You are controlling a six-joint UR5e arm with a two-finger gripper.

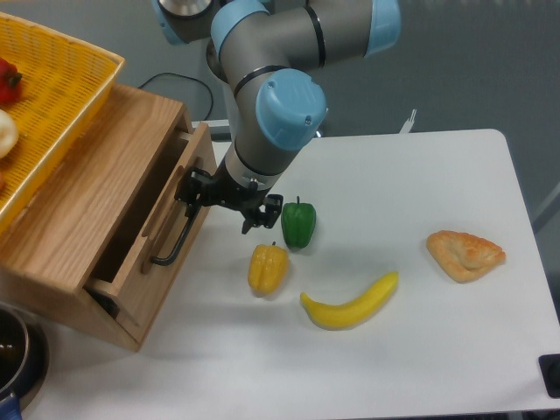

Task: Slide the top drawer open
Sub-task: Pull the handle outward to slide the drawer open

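Nearest the lens, at the lower left corner, sits part of a dark round metal pot beside the foot of the light oak cabinet.

Up at the cabinet front, the black two-finger gripper reaches in at the long thin black bar handle; its fingers sit at the upper end of the bar, open and not clamping it. That handle belongs to the top drawer, light oak with a flat front panel, which stands pulled partway out of the cabinet, a dark gap showing behind the panel.

Just right of the gripper on the white table stands a green bell pepper, with a yellow bell pepper below it, a yellow banana further right, and a golden pastry turnover well apart. A yellow woven basket rests atop the cabinet.
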